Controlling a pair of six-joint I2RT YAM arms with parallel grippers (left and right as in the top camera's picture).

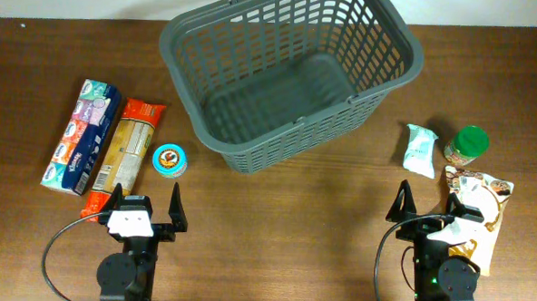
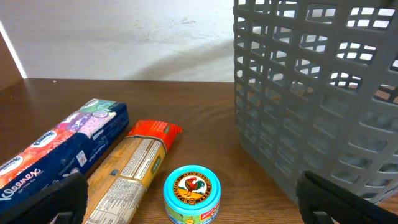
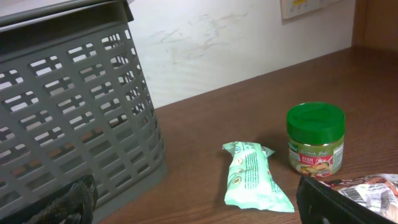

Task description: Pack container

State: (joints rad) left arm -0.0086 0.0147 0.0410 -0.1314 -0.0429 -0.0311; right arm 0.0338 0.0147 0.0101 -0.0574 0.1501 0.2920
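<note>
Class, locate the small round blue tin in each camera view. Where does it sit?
Overhead: the tin lies left of centre, between the orange-ended packet and the container.
Left wrist: tin at bottom centre, container at right.
Right wrist: not in it; container at left.
Shared landmark: the container.

dark wood table (image 1: 274,232): grey basket (image 1: 259,150) at centre-back. left side: tissue pack (image 1: 83,135) w/ pasta pkt (image 1: 128,153) alongside, round tin (image 1: 169,160) just beside. right side: green-white pouch (image 1: 420,150), green-lid jar (image 1: 468,146), snack bag (image 1: 479,210).
</note>
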